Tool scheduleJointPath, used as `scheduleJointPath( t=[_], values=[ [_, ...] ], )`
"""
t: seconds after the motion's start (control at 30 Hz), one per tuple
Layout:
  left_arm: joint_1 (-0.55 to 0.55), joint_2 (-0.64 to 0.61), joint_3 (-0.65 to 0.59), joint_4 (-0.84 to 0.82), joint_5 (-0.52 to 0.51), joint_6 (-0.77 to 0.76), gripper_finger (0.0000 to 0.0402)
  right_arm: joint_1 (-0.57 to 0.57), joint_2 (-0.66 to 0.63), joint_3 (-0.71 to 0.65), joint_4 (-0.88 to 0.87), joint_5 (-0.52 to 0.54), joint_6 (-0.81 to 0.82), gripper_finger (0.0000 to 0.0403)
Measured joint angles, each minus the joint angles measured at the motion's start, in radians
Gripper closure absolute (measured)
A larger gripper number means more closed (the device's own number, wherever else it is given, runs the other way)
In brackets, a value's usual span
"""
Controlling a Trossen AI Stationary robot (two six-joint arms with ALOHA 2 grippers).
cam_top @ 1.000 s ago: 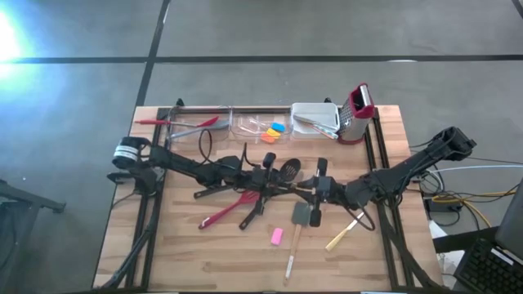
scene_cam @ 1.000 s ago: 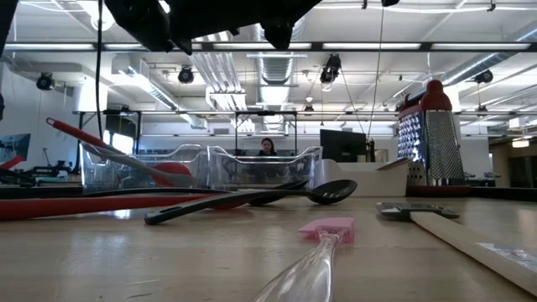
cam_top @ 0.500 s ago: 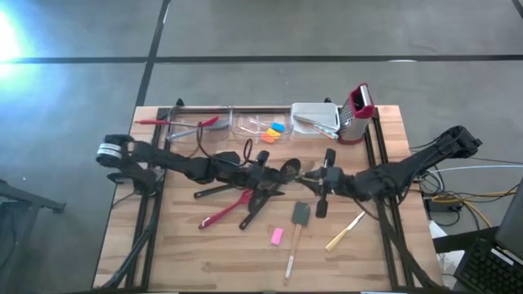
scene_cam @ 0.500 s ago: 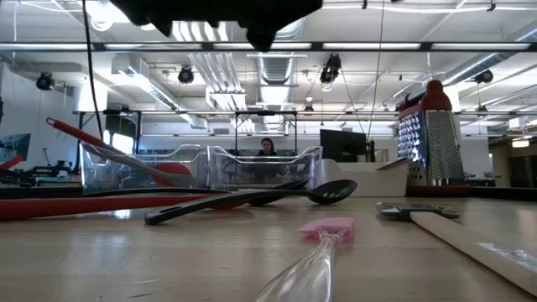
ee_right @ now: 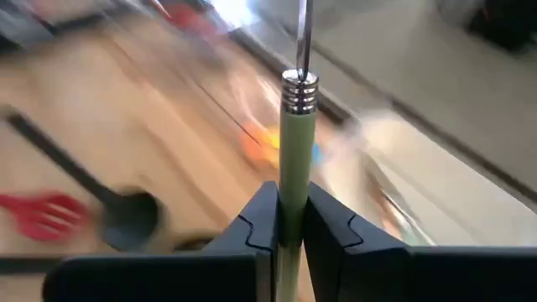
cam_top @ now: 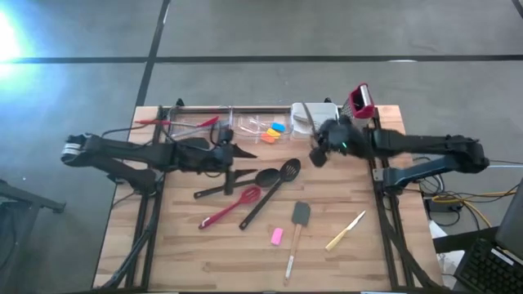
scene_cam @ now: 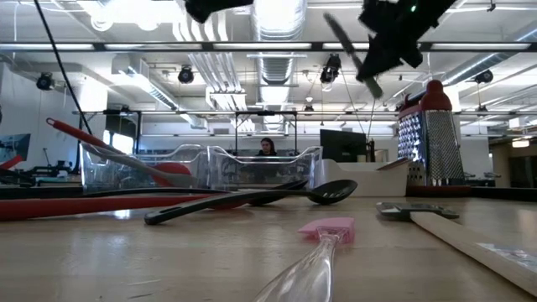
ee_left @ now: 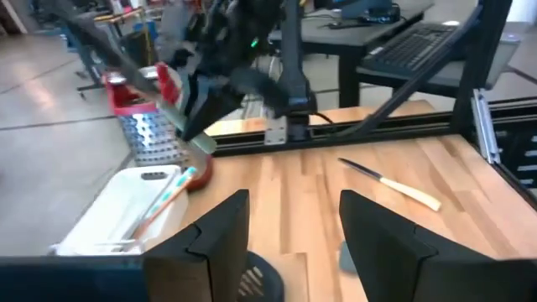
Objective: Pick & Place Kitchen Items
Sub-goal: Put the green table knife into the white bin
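High view first, reading everything off the box grater (cam_top: 359,104) at the surface's (cam_top: 204,253) far right corner. Well left of the grater, the left gripper (cam_top: 231,155) hovers with fingers (ee_left: 220,231) apart and empty, the wrist view confirms it. Next across, still left of the grater and nearer the front, lie the red slotted turner (cam_top: 230,207), the black ladle (cam_top: 237,184) and the slotted spoon (cam_top: 270,193): long, stiff, light tools, best taken mid-handle where they balance. The pink scraper (cam_top: 276,236) and grey spatula (cam_top: 300,219) sit further forward; their blades look soft, so the handles are the place to grip. A knife (cam_top: 345,231) rests front of the grater; handle only, I'd say.

Now the action: just left of the grater, above the white tub (cam_top: 315,117), the right gripper (cam_top: 325,140) has its fingers clamped on a green-handled utensil (ee_right: 295,143). That smooth, round handle looks slippery, and it's held low, so it may swing.
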Motion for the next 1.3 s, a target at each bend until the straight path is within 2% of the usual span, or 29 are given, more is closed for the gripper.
scheduleJointPath(
  t=[0.1, 0.27, 0.47, 0.67, 0.97, 1.17, 1.3],
  values=[
    [0.000, -0.045, 0.000, -0.045, -0.014, 0.000, 0.0210, -0.122, 0.079, 0.108, -0.175, -0.040, -0.017, 0.0378],
    [0.000, -0.077, 0.000, -0.085, -0.031, 0.001, 0.0209, -0.281, 0.245, 0.301, -0.404, -0.166, -0.108, 0.0378],
    [0.000, -0.084, 0.000, -0.130, -0.041, 0.005, 0.0209, -0.396, 0.451, 0.507, -0.664, -0.170, -0.165, 0.0378],
    [0.000, -0.084, 0.000, -0.157, -0.042, 0.014, 0.0209, -0.455, 0.628, 0.598, -0.876, -0.168, -0.191, 0.0378],
    [0.000, -0.084, 0.000, -0.163, -0.042, 0.024, 0.0209, -0.538, 0.774, 0.608, -0.927, -0.210, -0.187, 0.0379],
    [0.000, -0.084, 0.000, -0.165, -0.055, 0.038, 0.0209, -0.543, 0.854, 0.620, -0.963, -0.198, -0.188, 0.0379],
    [-0.001, -0.084, 0.000, -0.166, -0.067, 0.048, 0.0209, -0.543, 0.920, 0.657, -0.972, -0.231, -0.202, 0.0379]
  ],
)
